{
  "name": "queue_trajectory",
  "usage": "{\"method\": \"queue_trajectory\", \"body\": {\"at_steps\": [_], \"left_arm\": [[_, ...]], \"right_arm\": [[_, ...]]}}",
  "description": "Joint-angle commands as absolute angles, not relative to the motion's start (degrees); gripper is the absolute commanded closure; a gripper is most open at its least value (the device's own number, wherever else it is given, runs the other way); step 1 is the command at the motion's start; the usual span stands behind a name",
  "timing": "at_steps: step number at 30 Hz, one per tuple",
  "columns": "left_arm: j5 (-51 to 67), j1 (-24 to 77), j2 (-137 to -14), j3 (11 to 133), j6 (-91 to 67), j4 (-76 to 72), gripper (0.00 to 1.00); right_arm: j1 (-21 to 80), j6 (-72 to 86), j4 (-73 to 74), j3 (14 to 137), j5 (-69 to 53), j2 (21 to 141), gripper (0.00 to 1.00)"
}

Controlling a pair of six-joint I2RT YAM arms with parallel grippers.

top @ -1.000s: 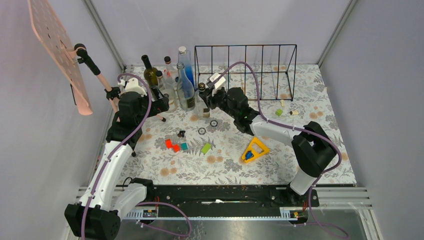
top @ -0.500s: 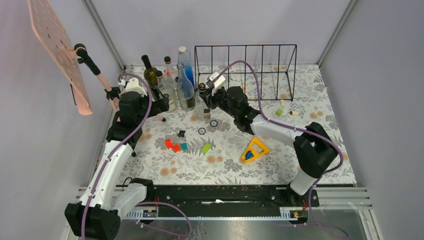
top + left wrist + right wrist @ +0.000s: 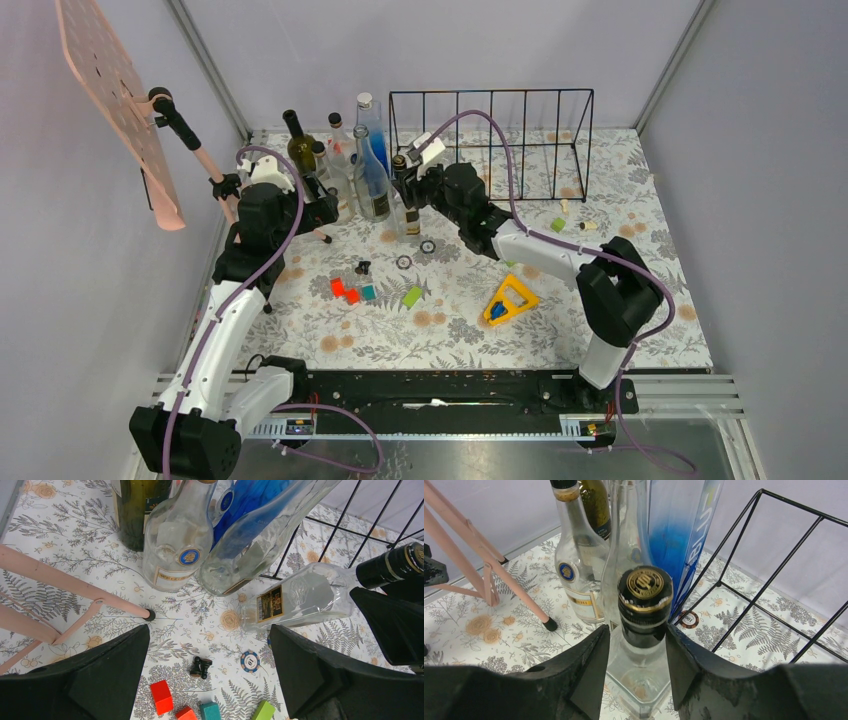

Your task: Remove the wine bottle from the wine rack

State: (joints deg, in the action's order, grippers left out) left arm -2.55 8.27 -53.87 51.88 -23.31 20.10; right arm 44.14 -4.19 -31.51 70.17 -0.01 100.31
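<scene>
1. Now the right end effector (image 3: 637, 635) brackets the black-foiled neck of the clear wine bottle (image 3: 644, 597). Both have shifted slightly farther from the arm's base than a moment ago. The fingers hug the foil, but I cannot tell whether they clench it or have just slackened.
2. The bottle stands on the floral worktop (image 3: 600, 300) directly below that end effector, with the wine rack (image 3: 490, 92) just to its right and beyond.
3. Removal looks essentially done; only letting go and withdrawing remain.
4. The left end effector (image 3: 209, 635) is spread wide and empty, with the bottle ahead and to its right.
</scene>
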Motion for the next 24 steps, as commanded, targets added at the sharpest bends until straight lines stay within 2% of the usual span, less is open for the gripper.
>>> {"method": "queue_trajectory", "body": {"at_steps": [1,7,16,21,24], "left_arm": [[-2.6,8.0,-54.0,52.1,-22.4,18.4,0.01],[-2.4,8.0,-54.2,52.2,-22.4,18.5,0.01],[-2.6,8.0,-54.2,52.2,-22.4,18.5,0.01],[-2.6,8.0,-54.2,52.2,-22.4,18.5,0.01],[-2.5,8.0,-54.3,52.3,-22.4,18.5,0.01]], "right_arm": [[44.7,-3.2,-32.0,73.5,2.0,101.0,0.47],[44.7,-3.3,-30.7,74.3,3.4,101.3,0.36],[44.7,-0.4,-29.1,78.8,7.5,104.5,0.34],[44.7,1.1,-29.1,80.3,7.9,105.8,0.40],[44.7,1.4,-30.0,80.1,7.3,105.6,0.53]]}}
